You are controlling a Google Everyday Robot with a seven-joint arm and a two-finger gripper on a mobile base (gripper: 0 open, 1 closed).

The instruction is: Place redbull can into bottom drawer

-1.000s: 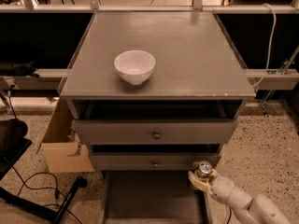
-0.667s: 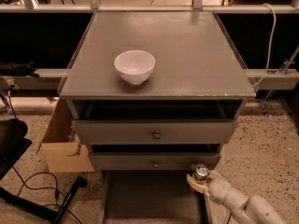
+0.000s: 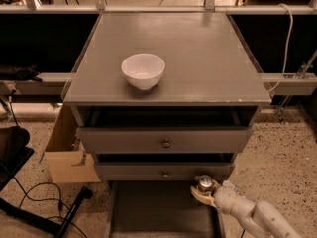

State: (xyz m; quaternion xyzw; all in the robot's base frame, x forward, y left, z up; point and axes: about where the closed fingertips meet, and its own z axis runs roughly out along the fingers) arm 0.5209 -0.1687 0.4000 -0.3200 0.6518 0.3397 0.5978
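The redbull can (image 3: 205, 184) shows as a slim can with a silver top, held upright in my gripper (image 3: 203, 195) at the lower right. The gripper's pale fingers are shut around the can. It hangs over the right rear part of the open bottom drawer (image 3: 148, 207), a wide shallow grey tray pulled out below the cabinet's two upper drawers. The can's lower body is hidden by the fingers.
A white bowl (image 3: 143, 71) stands on the grey cabinet top (image 3: 198, 53). Two upper drawers with brass knobs (image 3: 166, 143) sit above the tray. A cardboard box (image 3: 67, 152) and black cables (image 3: 44, 207) lie on the floor at left. A white cable (image 3: 287, 43) hangs at right.
My gripper with the can has moved slightly left and down, closer over the open bottom drawer. The bowl and drawers have not moved.
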